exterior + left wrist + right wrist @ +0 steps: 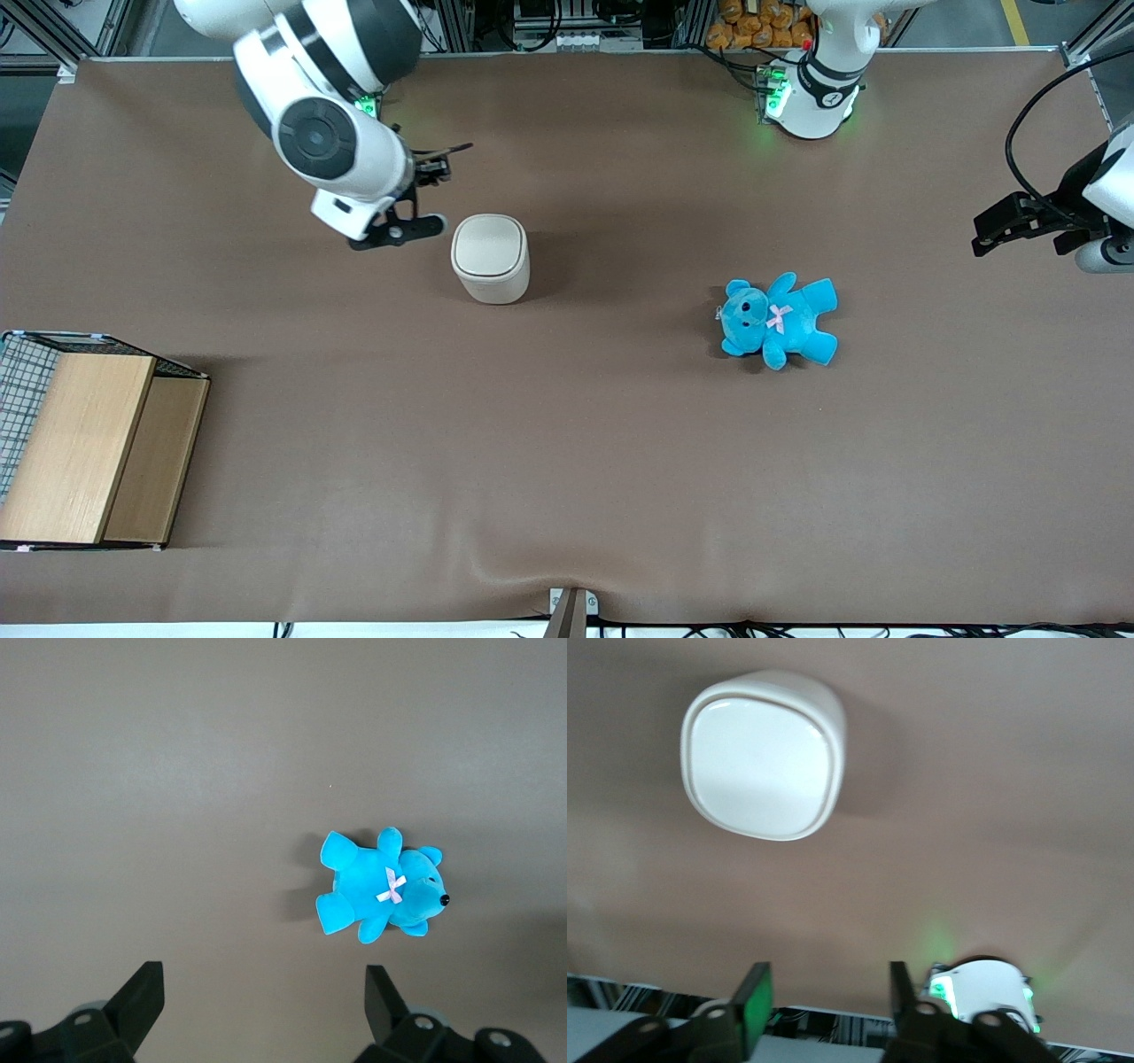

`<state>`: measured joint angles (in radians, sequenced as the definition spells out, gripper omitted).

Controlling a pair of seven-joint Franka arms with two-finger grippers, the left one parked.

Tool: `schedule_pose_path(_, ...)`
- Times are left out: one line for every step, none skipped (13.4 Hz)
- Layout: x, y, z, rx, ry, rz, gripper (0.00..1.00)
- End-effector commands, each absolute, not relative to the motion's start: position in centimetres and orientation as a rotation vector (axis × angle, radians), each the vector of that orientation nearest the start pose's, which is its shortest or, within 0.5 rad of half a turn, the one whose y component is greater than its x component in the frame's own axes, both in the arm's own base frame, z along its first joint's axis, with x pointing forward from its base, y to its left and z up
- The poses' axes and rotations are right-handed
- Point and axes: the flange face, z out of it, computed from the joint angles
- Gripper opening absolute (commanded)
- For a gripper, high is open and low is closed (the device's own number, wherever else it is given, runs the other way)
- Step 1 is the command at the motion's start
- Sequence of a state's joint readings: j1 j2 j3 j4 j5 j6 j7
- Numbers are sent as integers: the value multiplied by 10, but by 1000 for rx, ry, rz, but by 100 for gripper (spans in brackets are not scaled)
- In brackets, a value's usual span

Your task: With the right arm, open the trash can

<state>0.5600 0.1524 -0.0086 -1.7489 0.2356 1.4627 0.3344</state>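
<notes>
The trash can (pixel 490 257) is a small cream-white bin standing upright on the brown table, its flat lid down. The right wrist view looks down on the trash can (pixel 762 753) and its closed lid. The right arm (pixel 323 133) reaches out high over the table. Its black gripper (pixel 441 189) hovers beside the bin on the working arm's side, a little farther from the front camera, not touching it. The gripper (pixel 828 1001) is open with nothing between its fingers (pixel 755 1005).
A blue teddy (pixel 778 319) lies on the table toward the parked arm's end, also seen as the teddy (pixel 381 895) in the left wrist view. A wooden box (pixel 89 443) with a wire-mesh side stands near the front edge at the working arm's end.
</notes>
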Motion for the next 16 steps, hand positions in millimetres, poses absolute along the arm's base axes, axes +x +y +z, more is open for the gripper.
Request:
schedule_pose_path(456,338,422,-2996,-211,830,0)
schedule_pose_path(451,353,409,-3016,-183,831,0)
schedule_pose_path(448,364,399,-3028,-174,824,0)
schedule_pose_path(445,374,388,-3037,-180,825,0)
schedule_pose_path(446,377,377,-3040,-175,826,0)
schedule_pose_path(449,378,365,-3043,-165,836,0)
schedule_pose_path(451,379,354,-3047,-159,841,0)
schedule_pose_path(453,378,346,-3051,-150,852,0)
schedule_pose_path(454,378,339,-3058,-150,862,0)
schedule_pose_path(457,374,335,-3058,-137,873,0)
schedule_pose_path(458,373,331,-3060,-131,880,0)
schedule_pose_path(461,371,328,-3062,-122,876,0)
schedule_pose_path(464,369,322,-3064,-109,872,0)
schedule_pose_path(468,366,318,-3063,-99,871,0)
schedule_pose_path(470,366,311,-3067,-93,862,0)
schedule_pose_path(473,365,304,-3074,-87,858,0)
